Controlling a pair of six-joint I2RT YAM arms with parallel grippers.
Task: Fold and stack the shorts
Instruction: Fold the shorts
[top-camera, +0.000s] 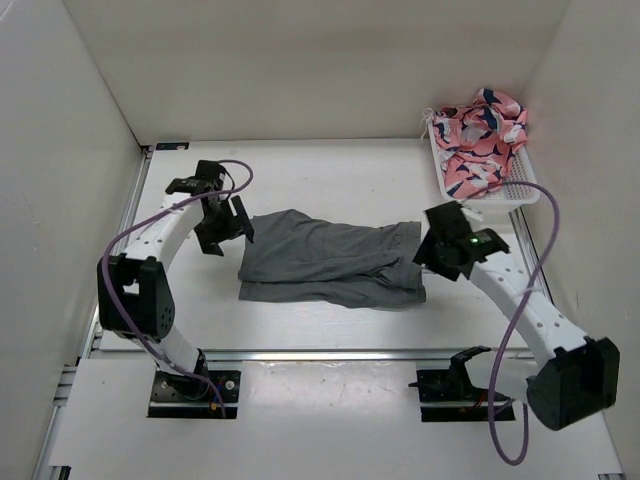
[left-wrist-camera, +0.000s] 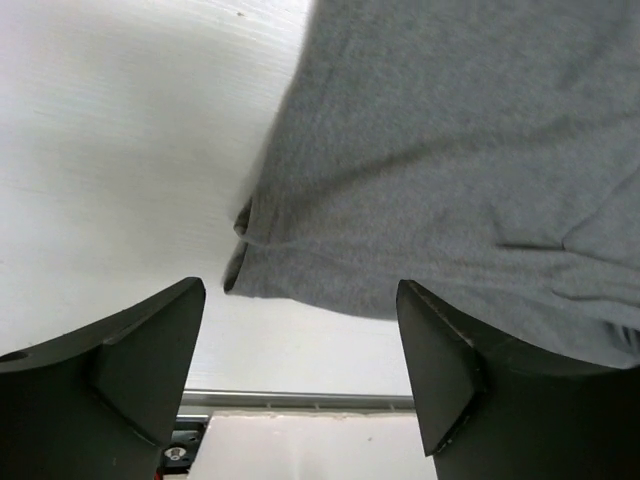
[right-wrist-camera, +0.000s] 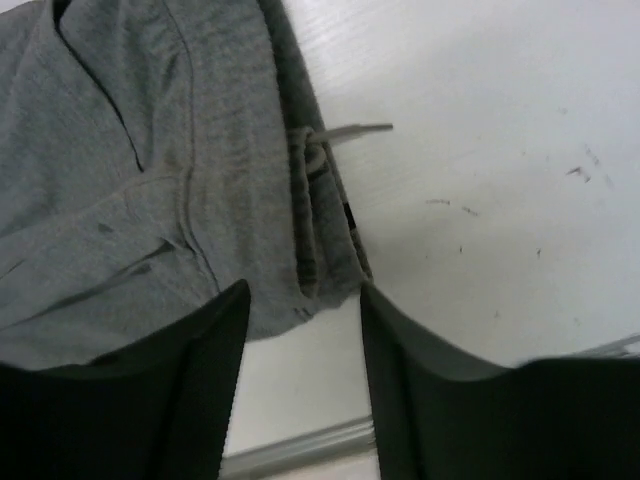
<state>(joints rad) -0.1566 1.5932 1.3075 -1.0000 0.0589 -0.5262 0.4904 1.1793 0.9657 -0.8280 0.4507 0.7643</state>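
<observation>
The grey shorts lie folded lengthwise in the middle of the white table, legs to the left and waistband to the right. My left gripper is open and empty, hovering just above the shorts' left end; in the left wrist view the leg hem corner sits just beyond the open gripper. My right gripper is open and empty over the right end. In the right wrist view the waistband corner lies between the fingertips of the gripper, and a drawstring sticks out.
A white basket at the back right holds pink patterned cloth. White walls enclose the table on the left, back and right. A metal rail runs along the front edge.
</observation>
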